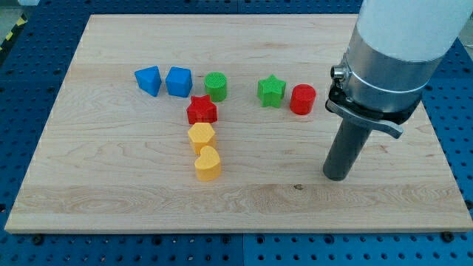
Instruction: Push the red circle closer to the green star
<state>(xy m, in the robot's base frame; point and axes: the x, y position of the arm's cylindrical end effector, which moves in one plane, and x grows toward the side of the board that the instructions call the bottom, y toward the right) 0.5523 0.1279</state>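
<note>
Red circle block point(302, 99) sits just right of green star block point(271, 91) on the wooden counter point(111, 185), nearly done (no jaws on this rig, nothing held); my tip point(337, 176) stands near-right of it, next needs a leftward nudge.

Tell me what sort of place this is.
Probably a robotics lab bench: a wooden board on a blue perforated table, small coloured blocks like the red circle beside the green star, and my tip resting right of them.
</note>
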